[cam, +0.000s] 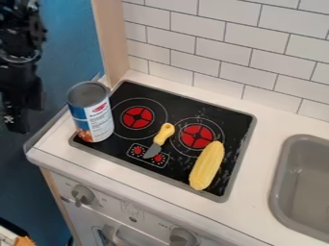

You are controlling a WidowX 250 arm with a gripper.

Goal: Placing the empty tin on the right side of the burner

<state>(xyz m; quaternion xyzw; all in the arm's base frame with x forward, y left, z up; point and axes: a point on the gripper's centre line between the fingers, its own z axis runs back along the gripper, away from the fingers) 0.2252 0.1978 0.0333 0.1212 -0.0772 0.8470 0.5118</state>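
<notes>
Gripper (19, 120): hangs at left edge; open or closed, cannot tell.
Tin (92, 115): upright on stovetop's (183, 104) left edge.
Toy knife (164, 134): lies beside right burner (196, 136).
Corn (207, 166): lies nearer the front.
Sink (276, 185): far right.

So the tin can (93, 115) was stood upright at the left edge of the black toy cooktop (235, 124), wrapped in a blue-and-white label, grey end turned up. Two red burners (137, 117) were marked on the cooktop.
</notes>
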